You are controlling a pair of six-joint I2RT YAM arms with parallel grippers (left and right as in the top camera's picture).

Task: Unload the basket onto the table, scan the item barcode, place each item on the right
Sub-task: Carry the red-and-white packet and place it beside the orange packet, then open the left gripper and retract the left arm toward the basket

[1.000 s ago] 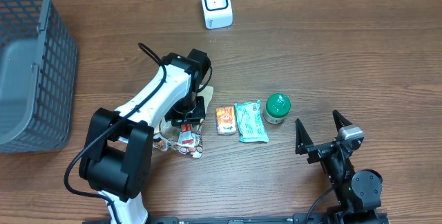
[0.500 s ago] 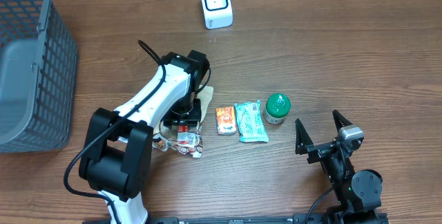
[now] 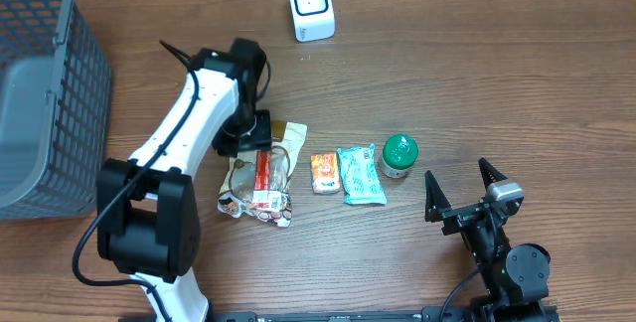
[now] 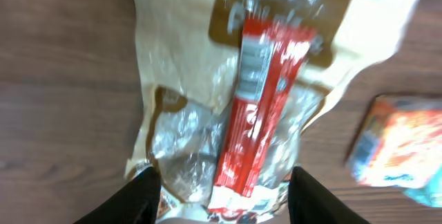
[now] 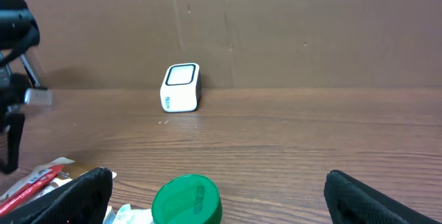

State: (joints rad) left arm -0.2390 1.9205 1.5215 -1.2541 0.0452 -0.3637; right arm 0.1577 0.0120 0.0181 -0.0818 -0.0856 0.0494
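Note:
A crinkled clear-and-tan snack bag (image 3: 260, 178) with a red stripe lies flat on the table, left of the row of items. My left gripper (image 3: 254, 133) hovers over the bag's far end, open, with nothing held. In the left wrist view the bag (image 4: 255, 113) fills the frame, and my left gripper (image 4: 224, 198) shows two dark fingertips (image 4: 143, 198) spread either side of its near end. The white barcode scanner (image 3: 310, 6) stands at the back of the table. My right gripper (image 3: 465, 195) rests open at the front right, empty.
An orange packet (image 3: 323, 173), a teal packet (image 3: 360, 175) and a green-lidded jar (image 3: 399, 153) lie in a row right of the bag. A grey mesh basket (image 3: 40, 93) sits at the left edge. From the right wrist, the jar (image 5: 186, 202) and scanner (image 5: 181, 87) are ahead.
My left arm has drawn back and to the left off the snack bag, its jaws widening. The bag now lies less covered, in the same place. The right arm has not moved.

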